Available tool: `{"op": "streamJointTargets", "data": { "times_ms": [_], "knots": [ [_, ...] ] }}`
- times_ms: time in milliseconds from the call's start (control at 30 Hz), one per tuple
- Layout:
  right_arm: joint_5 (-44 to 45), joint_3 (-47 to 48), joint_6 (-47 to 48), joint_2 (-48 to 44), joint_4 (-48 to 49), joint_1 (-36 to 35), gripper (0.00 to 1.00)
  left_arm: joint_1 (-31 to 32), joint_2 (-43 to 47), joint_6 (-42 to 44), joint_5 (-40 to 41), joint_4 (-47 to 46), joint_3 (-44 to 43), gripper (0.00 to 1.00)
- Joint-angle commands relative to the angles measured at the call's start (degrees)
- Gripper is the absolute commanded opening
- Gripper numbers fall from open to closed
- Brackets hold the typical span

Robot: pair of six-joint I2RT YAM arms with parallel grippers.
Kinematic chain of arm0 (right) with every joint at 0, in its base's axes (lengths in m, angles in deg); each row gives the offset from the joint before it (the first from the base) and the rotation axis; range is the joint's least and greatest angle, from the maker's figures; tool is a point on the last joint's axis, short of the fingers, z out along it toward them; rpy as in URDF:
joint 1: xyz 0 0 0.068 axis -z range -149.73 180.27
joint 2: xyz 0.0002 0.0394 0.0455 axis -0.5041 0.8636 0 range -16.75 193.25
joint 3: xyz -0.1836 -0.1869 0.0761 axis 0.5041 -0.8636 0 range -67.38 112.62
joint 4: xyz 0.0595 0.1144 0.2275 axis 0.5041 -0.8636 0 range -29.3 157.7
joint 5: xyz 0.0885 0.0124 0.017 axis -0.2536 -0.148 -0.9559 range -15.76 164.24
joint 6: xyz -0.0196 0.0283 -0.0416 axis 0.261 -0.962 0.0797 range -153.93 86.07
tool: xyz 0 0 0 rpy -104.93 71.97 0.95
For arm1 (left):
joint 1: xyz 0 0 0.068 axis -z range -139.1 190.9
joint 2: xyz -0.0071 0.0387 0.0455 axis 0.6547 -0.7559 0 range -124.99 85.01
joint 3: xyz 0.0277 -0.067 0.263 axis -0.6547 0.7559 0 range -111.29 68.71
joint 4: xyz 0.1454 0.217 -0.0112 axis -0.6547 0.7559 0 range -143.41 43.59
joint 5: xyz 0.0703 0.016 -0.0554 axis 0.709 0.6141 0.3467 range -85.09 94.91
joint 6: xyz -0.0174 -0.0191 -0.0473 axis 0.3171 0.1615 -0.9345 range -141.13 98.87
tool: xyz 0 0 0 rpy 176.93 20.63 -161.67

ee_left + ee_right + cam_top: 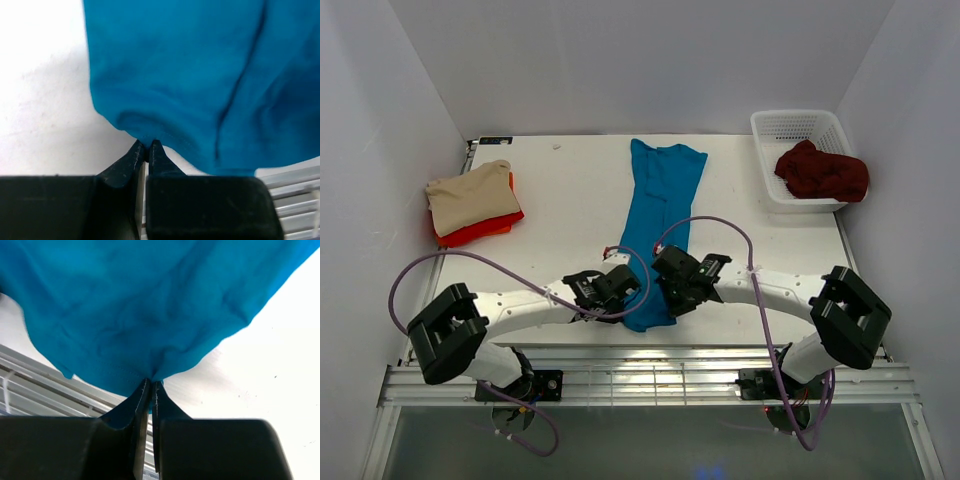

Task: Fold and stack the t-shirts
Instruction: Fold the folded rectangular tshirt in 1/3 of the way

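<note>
My left end effector [148, 146] is pinched tight on the near edge of the teal t-shirt [655, 200]. My right end effector [151, 385] is pinched tight on that same edge, at the other corner. Only a little bit of cloth sits between each pair of tips.

The teal t-shirt lies flat on the white worktop [570, 200] in a long thin strip. It runs from the far side to the near edge, where I hold it.

I think this shirt is very light and very soft. It will flop and bend wherever I do not hold it. It will not break. It could slide out of my tips, because I hold so little of it. It could also drag on the worktop and bunch up.

The two near corners seem the best place to hold, so the edge stays wide and straight when I lift. I should move both sides together, at the same height.

The beige t-shirt [470, 195] sits folded on the red t-shirt [490, 228] at the far left. The maroon t-shirt [820, 172] lies crumpled in the basket [798, 122] at the far right.
</note>
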Motion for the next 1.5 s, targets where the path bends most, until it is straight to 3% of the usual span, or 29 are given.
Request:
{"op": "streamJointTargets", "data": {
  "times_ms": [0, 300, 467, 933, 1467],
  "knots": [
    [4.2, 4.5, 0.9, 2.1, -0.8, -0.4, 0.08, -0.1, -2.4, 2.4, 1.8, -5.2, -4.3, 0.03],
    [10.4, 10.2, 2.8, 5.8, -0.7, 1.2, 0.08, -0.4, -5.3, 4.1, 6.7, -7.6, -10.6, 0.04],
    [13.4, 11.8, 4.6, 7.4, -0.7, 3.5, 0.08, -3.6, -4.6, 5.6, 7.8, -9.7, -10.9, 0.04],
    [17.2, 18.8, 13.0, 13.6, 6.2, 13.0, 0.08, -13.4, -14.9, 15.6, 1.5, -30.0, -14.4, 0.05],
    [16.8, 35.3, 21.4, 25.7, 6.9, 22.8, 0.08, -20.9, -28.7, 20.3, -2.7, -29.8, -32.2, 0.05]
  ]
}}
